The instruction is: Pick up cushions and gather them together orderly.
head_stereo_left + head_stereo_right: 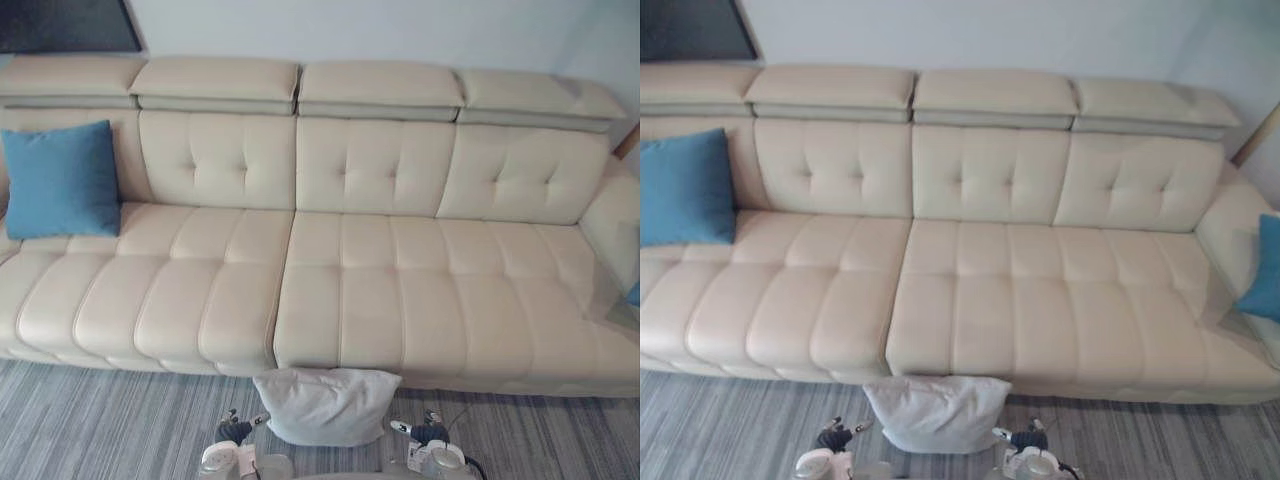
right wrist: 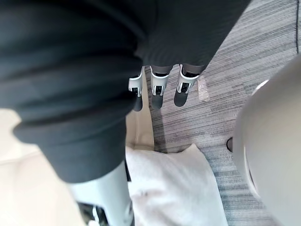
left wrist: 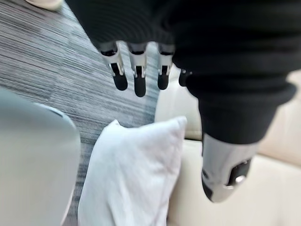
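A long cream leather sofa [image 1: 340, 290] spans the room, with tufted backs and four headrest sections side by side. In front of it lies a grey striped carpet [image 1: 100, 420]. Behind it rises a pale wall [image 1: 350, 30], with a dark panel [image 1: 65, 22] at the robot's upper left.

There are three cushions, two blue and one white. One blue cushion [image 1: 60, 180] stands upright at the sofa's left end, leaning on the backrest. The second blue cushion [image 1: 1265, 270] sits at the far right end against the armrest, well apart from the first. The white cushion [image 1: 325, 405] stands on the carpet, leaning against the sofa's front edge near the middle seam, just in front of the robot.

The left hand [image 3: 139, 77] hangs above the carpet beside the white cushion. Its fingers are straight, its thumb is apart, and it holds nothing. The right hand [image 2: 157, 92] hangs on the cushion's other side in the same way, fingers extended and empty. Neither hand touches the cushion.
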Tool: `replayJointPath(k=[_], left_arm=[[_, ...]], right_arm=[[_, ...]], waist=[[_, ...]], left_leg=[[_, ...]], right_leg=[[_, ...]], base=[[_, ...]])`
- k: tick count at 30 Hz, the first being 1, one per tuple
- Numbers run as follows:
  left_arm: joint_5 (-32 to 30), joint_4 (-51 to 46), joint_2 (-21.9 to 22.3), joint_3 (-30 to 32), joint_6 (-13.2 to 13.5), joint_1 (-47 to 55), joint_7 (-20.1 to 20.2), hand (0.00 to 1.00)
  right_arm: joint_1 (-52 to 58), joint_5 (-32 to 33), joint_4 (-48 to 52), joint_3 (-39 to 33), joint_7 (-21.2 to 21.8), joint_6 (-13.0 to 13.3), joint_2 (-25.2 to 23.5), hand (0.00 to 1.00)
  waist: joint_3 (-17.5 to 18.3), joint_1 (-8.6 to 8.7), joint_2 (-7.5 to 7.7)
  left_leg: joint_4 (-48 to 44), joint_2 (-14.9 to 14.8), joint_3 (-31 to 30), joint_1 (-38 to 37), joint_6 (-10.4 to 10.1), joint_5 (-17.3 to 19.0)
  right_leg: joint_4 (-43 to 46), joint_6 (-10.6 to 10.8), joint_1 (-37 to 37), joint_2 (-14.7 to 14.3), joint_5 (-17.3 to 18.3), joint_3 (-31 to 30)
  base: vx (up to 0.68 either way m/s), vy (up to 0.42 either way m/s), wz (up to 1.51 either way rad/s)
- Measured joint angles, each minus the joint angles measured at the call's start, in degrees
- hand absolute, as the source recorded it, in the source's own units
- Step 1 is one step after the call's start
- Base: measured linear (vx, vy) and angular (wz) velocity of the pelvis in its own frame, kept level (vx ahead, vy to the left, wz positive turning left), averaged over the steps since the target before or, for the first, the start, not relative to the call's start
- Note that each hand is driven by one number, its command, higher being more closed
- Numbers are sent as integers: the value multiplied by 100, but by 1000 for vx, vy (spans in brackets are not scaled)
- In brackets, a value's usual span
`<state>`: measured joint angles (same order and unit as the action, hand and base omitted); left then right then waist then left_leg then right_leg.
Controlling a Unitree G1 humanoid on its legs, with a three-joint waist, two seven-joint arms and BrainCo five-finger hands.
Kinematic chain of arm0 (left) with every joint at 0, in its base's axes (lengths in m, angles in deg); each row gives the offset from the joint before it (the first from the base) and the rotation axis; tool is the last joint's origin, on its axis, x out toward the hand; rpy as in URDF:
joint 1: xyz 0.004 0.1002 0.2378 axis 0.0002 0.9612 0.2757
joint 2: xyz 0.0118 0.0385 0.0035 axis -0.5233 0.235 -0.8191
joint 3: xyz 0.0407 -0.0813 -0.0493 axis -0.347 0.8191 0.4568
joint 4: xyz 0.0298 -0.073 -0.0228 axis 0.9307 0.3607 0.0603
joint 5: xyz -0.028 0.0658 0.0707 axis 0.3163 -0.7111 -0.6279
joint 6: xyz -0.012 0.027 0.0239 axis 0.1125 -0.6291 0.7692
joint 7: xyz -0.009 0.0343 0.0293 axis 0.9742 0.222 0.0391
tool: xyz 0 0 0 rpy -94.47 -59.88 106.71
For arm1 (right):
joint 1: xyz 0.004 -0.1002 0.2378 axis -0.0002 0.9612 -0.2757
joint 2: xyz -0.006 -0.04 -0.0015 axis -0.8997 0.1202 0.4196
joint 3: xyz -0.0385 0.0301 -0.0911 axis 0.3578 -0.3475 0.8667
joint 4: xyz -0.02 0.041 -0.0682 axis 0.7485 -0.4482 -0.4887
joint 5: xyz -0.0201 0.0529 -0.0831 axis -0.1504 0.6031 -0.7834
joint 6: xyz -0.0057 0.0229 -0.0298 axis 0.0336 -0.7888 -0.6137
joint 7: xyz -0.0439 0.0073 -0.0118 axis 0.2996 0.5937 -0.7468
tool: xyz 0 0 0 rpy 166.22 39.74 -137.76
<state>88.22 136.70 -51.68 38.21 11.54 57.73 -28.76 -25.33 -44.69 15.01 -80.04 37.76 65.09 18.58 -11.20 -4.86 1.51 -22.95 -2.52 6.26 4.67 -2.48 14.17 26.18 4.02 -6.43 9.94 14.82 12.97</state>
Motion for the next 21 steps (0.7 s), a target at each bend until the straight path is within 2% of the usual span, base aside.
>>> replayJointPath(k=[2,4,8,10,13,17,21], left_arm=[[180,-131,-16,9,15,-182,-126,0],[415,-304,-56,76,33,-343,-199,0],[675,-548,-78,312,44,-766,-332,0],[786,-627,-79,569,73,-1125,-416,0],[900,-758,-103,860,162,-1638,-534,0],[1022,-824,-213,1166,164,-2336,-667,0],[1117,-839,-378,1156,167,-2949,-760,0]], right_arm=[[-160,101,35,-57,-100,2,95,0],[-377,235,110,-212,-238,49,175,0],[-638,433,542,-222,-434,123,331,0],[-877,504,686,-226,-548,172,394,0],[-1363,647,720,-262,-656,177,395,0],[-2142,726,731,-379,-810,174,363,0],[-2984,756,785,-427,-958,178,320,0]], waist=[[-345,-19,-9],[-675,-30,53],[-1078,-34,141],[-1172,-28,137],[-1536,12,127],[-1739,16,166],[-1878,51,186]], left_leg=[[-438,-33,-98,469,-2,2],[-939,-104,-163,1049,-2,12],[-1563,-231,-203,1921,-20,164],[-1922,-306,-237,2618,-50,422],[-2337,-330,-391,3373,-82,478],[-2700,-317,-471,4511,-36,361],[-2982,-308,-535,5341,-95,198]], right_leg=[[321,-30,-369,3,17,29],[793,-110,-899,6,67,10],[1415,-242,-1776,-3,209,-68],[1734,-360,-2448,-20,448,-70],[2121,-461,-3160,-16,473,-71],[2515,-551,-4251,21,417,-71],[2849,-650,-5070,84,341,-60]], base=[[-103,-73,24],[-176,-98,5],[-176,-62,-3],[-239,-46,-2],[-217,-34,6],[-175,-43,9],[-97,-51,9]])
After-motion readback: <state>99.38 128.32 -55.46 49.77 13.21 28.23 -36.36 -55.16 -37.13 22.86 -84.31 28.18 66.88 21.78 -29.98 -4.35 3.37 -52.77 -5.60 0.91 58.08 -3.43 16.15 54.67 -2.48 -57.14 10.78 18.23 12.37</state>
